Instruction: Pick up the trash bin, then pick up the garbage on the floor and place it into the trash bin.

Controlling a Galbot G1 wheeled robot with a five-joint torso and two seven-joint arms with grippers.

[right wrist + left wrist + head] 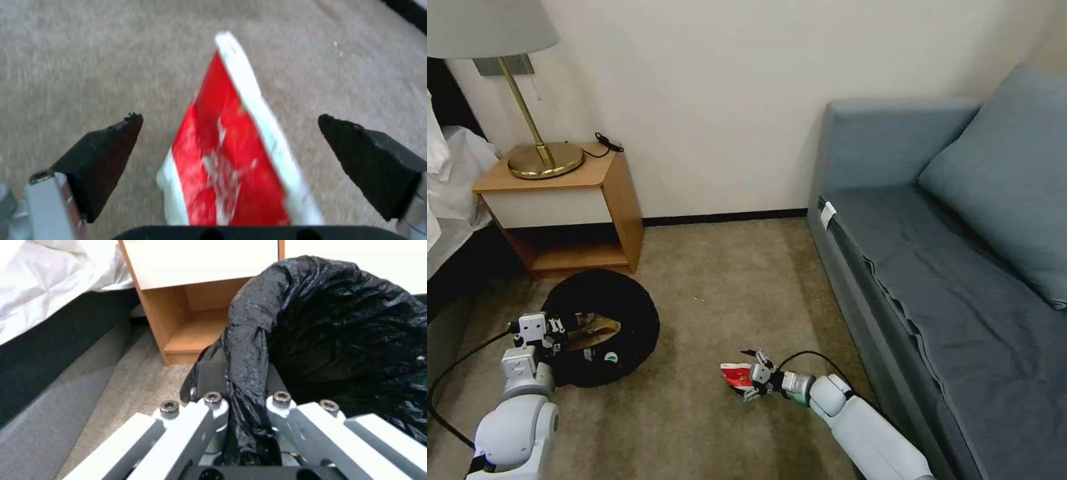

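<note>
The trash bin (627, 313), round and lined with a black bag (311, 323), hangs tilted at the left above the carpet. My left gripper (562, 331) is shut on its near rim, and the bag is pinched between the fingers (213, 420). A crumpled brown paper bag (598, 327) lies inside the bin. The garbage on the floor is a red-and-white paper packet (734, 375) (231, 160). My right gripper (750, 376) (231, 123) is low at the carpet and open. Its black fingertips (115, 140) stand on either side of the packet, apart from it.
A wooden nightstand (567, 207) with a brass lamp (544, 159) stands behind the bin. A bed with white linen (447, 180) is at the far left. The blue sofa (947, 280) runs along the right. Open carpet (720, 287) lies between them.
</note>
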